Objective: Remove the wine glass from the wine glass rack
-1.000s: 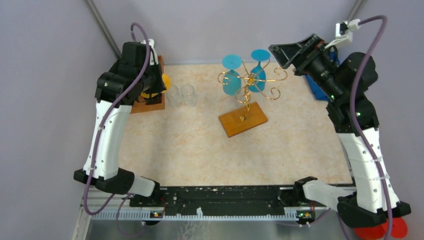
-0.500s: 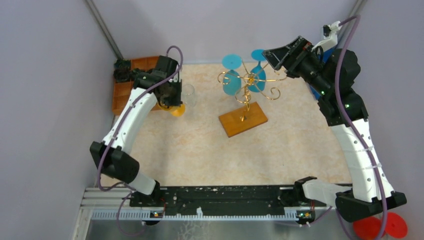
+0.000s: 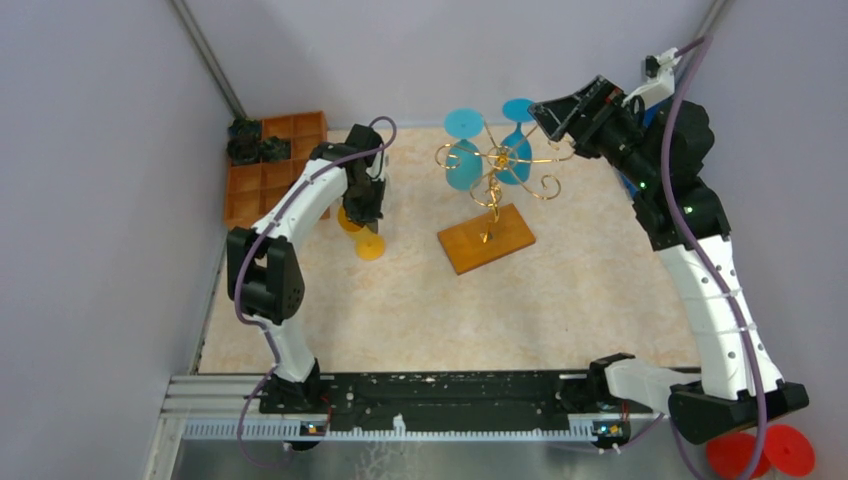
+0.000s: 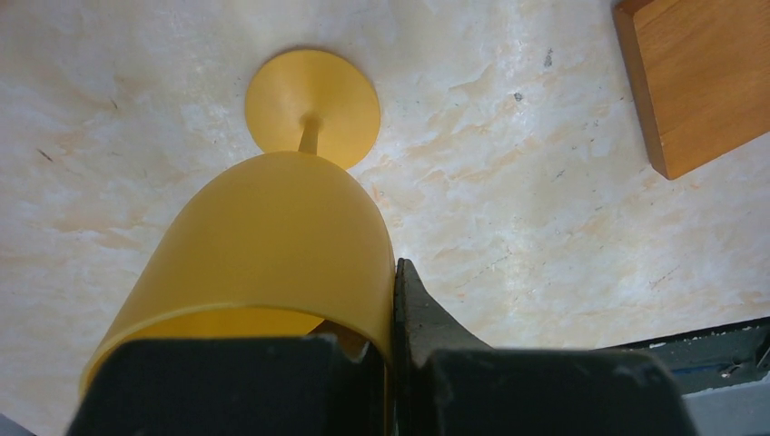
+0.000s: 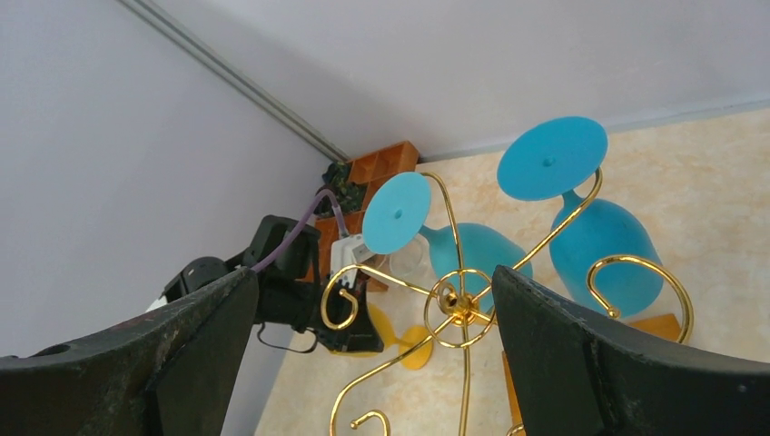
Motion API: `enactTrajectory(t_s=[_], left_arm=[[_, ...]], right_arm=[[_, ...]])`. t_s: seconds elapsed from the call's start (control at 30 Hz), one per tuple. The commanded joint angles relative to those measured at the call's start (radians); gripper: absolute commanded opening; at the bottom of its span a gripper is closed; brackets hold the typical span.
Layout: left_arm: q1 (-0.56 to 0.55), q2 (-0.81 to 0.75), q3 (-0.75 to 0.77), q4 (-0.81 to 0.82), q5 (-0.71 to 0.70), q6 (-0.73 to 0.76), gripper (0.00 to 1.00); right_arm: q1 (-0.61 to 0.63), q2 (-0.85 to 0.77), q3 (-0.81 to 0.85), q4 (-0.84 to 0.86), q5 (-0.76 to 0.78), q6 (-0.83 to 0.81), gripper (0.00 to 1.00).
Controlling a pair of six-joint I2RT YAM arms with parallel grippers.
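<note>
The wine glass rack (image 3: 497,158) is gold wire with curled arms on a wooden base (image 3: 486,238). Two blue wine glasses (image 3: 462,165) (image 3: 515,160) hang upside down on it. My left gripper (image 3: 362,205) is shut on the rim of a yellow wine glass (image 4: 272,236), one finger (image 4: 418,309) outside the bowl. The glass is tilted, its foot (image 3: 370,246) low over the table left of the rack. My right gripper (image 3: 560,110) is open and empty, high at the rack's back right. In the right wrist view the rack's hub (image 5: 463,304) lies between its wide jaws.
An orange compartmented tray (image 3: 270,165) with dark items (image 3: 250,140) stands at the back left. A clear glass (image 5: 409,259) stands near the left arm. A blue object (image 3: 632,185) lies behind the right arm. Walls close in the back and sides.
My left arm has swung from the tray toward the middle, carrying the yellow glass and lowering it. My right gripper has edged a little toward the rack.
</note>
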Motion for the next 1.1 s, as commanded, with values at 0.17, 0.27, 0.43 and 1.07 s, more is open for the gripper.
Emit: enactTrajectory(t_s=[0.17,0.27,0.43,1.07], left_arm=[[-0.004,0.02,-0.005,-0.023,0.014,0.035,0.24],[-0.003,0.007,-0.003,-0.024,0.007,0.032,0.36],[-0.004,-0.02,0.05,-0.05,-0.011,0.019,0.44],[-0.021,-0.229,0.353,-0.008,0.124,0.031,0.49]], right_arm=[[-0.01,-0.003,-0.046,0.111,-0.049,0.036,0.99],[-0.011,0.007,-0.051,0.124,-0.063,0.047,0.99],[-0.012,0.007,-0.063,0.145,-0.084,0.063,0.99],[-0.01,0.077,-0.037,0.196,-0.142,0.077,0.98]])
